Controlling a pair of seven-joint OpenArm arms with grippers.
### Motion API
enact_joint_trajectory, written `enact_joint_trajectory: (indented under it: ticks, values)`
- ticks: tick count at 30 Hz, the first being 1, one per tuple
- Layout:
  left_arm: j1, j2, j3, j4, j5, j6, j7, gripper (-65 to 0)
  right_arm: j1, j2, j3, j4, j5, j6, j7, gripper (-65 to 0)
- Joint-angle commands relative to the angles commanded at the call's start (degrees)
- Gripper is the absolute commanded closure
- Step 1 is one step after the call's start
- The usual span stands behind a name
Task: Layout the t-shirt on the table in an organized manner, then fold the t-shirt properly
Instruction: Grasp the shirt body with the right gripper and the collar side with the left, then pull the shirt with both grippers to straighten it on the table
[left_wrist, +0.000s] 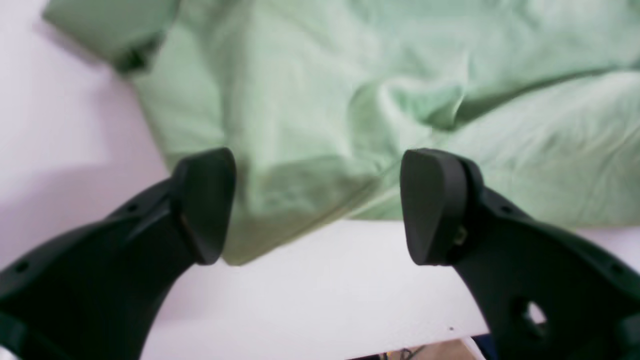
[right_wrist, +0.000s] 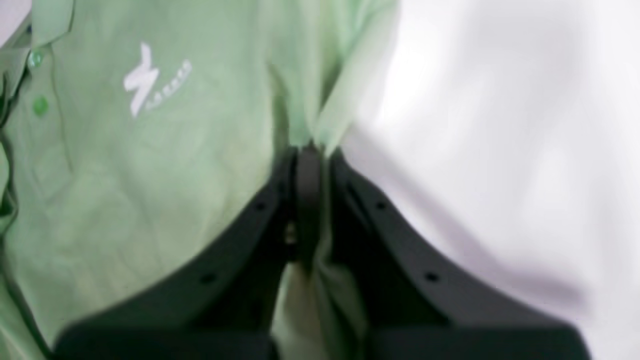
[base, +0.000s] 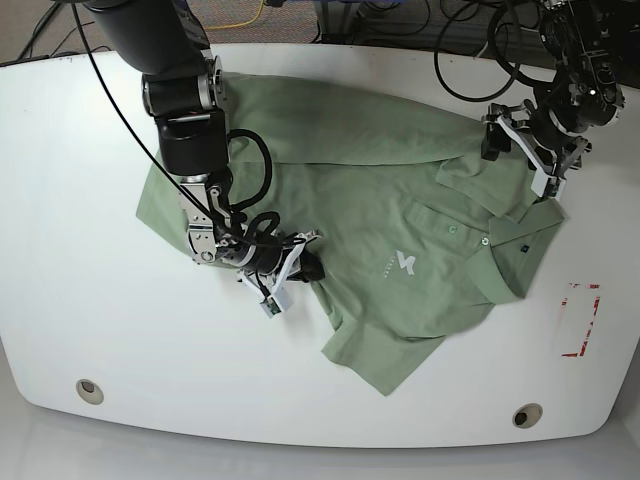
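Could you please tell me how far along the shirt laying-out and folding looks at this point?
Early. Done: the pale sage-green polo shirt lies logo-up on the glossy white table, though still rumpled and skewed. In hand: the right gripper has its jaws pinched on a fabric ridge, while the left gripper hovers open over another part. Left: flattening, straightening, then every fold.

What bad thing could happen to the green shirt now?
The right gripper is pinching a fold of the t-shirt, so if it pulls, the shirt could bunch up more instead of flattening. The left gripper is open over the far sleeve and might close on several wrinkled layers at once. That sleeve also lies near the edge of the table, so a tug could perhaps drag it off.
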Motion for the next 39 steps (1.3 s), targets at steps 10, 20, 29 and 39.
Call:
enact_joint_trajectory:
  ticks: [10, 20, 29, 39]
  values:
    - [-11.16, 0.0, 11.87, -11.69, 6.59, 0.0, -0.09, -48.5, -11.25, 1.67, 13.19, 17.93, -0.53, 0.0, -6.68, 0.0]
    - [-26.73, 0.09, 21.71, -30.68, 7.21, 0.26, -8.35, -48.5, -29.01, 0.18, 19.87, 40.7, 0.0, 0.0, -13.36, 0.0]
    - [-36.92, 0.09, 28.84, -37.71, 7.12, 0.26, -13.8, -48.5, -40.18, -5.1, 19.78, 52.04, -0.53, 0.0, -13.36, 0.0]
    - [-42.02, -2.55, 31.74, -33.49, 6.68, -0.09, -14.86, -48.6, -40.7, -5.36, 19.96, 55.82, -0.7, 0.0, -13.45, -18.9]
